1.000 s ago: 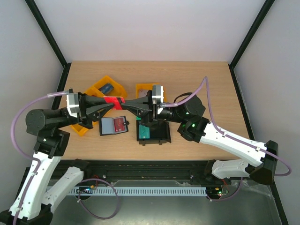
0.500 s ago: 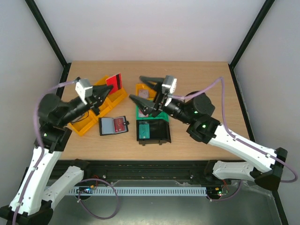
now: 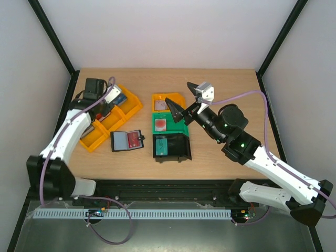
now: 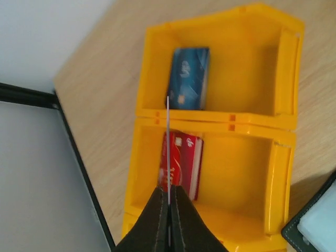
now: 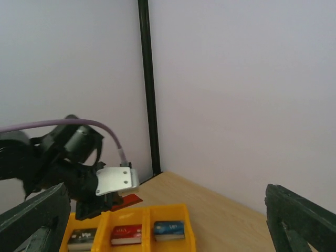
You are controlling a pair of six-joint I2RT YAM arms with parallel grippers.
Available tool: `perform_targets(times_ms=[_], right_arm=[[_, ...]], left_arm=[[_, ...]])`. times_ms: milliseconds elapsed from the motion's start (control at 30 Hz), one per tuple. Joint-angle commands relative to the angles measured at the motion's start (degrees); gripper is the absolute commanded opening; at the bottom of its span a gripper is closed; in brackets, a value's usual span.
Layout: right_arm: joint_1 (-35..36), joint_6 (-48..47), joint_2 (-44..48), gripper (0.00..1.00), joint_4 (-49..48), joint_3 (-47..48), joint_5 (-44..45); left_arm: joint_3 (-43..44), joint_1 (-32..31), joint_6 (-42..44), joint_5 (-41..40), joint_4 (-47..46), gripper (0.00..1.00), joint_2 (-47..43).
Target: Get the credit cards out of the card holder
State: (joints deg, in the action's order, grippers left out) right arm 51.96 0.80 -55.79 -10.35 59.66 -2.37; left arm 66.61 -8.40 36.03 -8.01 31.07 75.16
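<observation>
Over yellow bins [image 4: 144, 157], left gripper [image 4: 169, 190] pinches thin card [image 5: 128, 200].

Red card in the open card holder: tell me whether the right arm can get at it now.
Probably yes. The card holder lies open with the red card face up and uncovered. The right end effector is open and empty; the left end effector, holding another card, is away over the yellow bins.

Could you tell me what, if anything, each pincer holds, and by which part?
The left pincer pinches a thin red plastic card by one edge; the right pincer holds nothing.
</observation>
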Motion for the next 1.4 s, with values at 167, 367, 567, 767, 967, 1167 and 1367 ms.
perform_targets(times_ms=[167,367,567,767,967,1167,1367], right_arm=[[-0.3,-2.5,3.6,0.99,2.3,-1.3,0.4],[-0.3,-2.5,4.4,0.99,2.9,-1.3,0.7],[-0.3,-2.7,4.3,0.99,2.4,-1.7,0.3],[-0.4,-3.0,4.4,0.99,2.5,-1.3,-0.5],[-0.4,-3.4,3.3,0.99,2.6,-0.5,-1.3],[-0.4,-3.7,3.2,0.99,3.0,0.1,-1.3],[-0.4,-4.0,3.6,0.99,3.4,0.3,-1.2]], left_arm=[[8.2,2.3,2.3,-2.7,2.3,0.02,16.5],[5.3,2.8,4.9,-11.1,-4.1,0.02,20.3],[-0.4,3.1,9.7,-11.1,-10.4,0.02,19.7],[-1.6,4.8,10.4,-11.8,-11.4,0.02,20.3],[-2.0,4.9,12.0,-11.6,-12.0,0.02,21.8],[-2.5,5.0,12.9,-11.7,-11.9,0.02,22.7],[-0.2,5.6,12.3,-8.8,-7.2,0.02,19.2]])
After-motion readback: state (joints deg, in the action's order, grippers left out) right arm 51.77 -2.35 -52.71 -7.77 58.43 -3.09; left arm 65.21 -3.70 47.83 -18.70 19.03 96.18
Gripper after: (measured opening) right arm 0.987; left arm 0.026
